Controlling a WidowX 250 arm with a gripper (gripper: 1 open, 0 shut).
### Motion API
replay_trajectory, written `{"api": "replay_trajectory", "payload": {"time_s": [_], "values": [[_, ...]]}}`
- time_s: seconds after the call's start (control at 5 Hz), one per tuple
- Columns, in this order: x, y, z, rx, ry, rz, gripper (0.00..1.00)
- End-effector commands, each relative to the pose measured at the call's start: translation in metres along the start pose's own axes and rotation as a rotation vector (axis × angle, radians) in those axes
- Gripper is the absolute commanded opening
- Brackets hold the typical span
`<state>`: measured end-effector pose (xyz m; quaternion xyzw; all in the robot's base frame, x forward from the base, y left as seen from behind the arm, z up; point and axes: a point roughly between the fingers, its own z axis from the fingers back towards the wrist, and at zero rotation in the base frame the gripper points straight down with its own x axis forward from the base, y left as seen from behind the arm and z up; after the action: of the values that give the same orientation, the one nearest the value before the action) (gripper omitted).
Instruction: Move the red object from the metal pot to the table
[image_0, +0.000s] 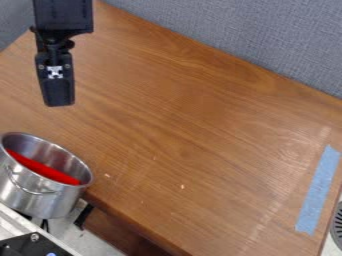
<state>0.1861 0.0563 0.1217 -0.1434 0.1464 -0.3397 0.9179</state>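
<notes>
Red block (44, 170) is in the pot (43, 203)
End effector (58, 101) is near the pot; I cannot tell how wide.

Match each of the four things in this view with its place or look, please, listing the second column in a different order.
Things:
1. red object
2. metal pot
3. gripper
4. tape strip

Places or looks:
A. light blue, near the table's right-hand edge in the view
B. inside the pot
C. shiny silver, at the lower left of the view
D. black, above the pot in the view, with nothing red at its tip

Right pairs: 1-B, 2-C, 3-D, 4-A
</notes>
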Motion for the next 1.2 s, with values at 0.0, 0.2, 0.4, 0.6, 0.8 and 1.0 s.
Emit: {"api": "replay_trajectory", "payload": {"time_s": [0.0, 0.2, 0.4, 0.6, 0.8, 1.0], "values": [[0.005, -0.009, 0.012, 0.021, -0.068, 0.152, 1.0], [0.007, 0.009, 0.005, -0.013, -0.114, 0.28, 1.0], [0.008, 0.028, -0.004, -0.047, -0.156, 0.407, 1.0], [0.003, 0.04, -0.018, -0.059, -0.152, 0.424, 1.0], [-0.002, 0.053, -0.031, -0.063, -0.146, 0.427, 1.0], [-0.013, 0.061, -0.052, -0.043, -0.145, 0.418, 1.0]]}}
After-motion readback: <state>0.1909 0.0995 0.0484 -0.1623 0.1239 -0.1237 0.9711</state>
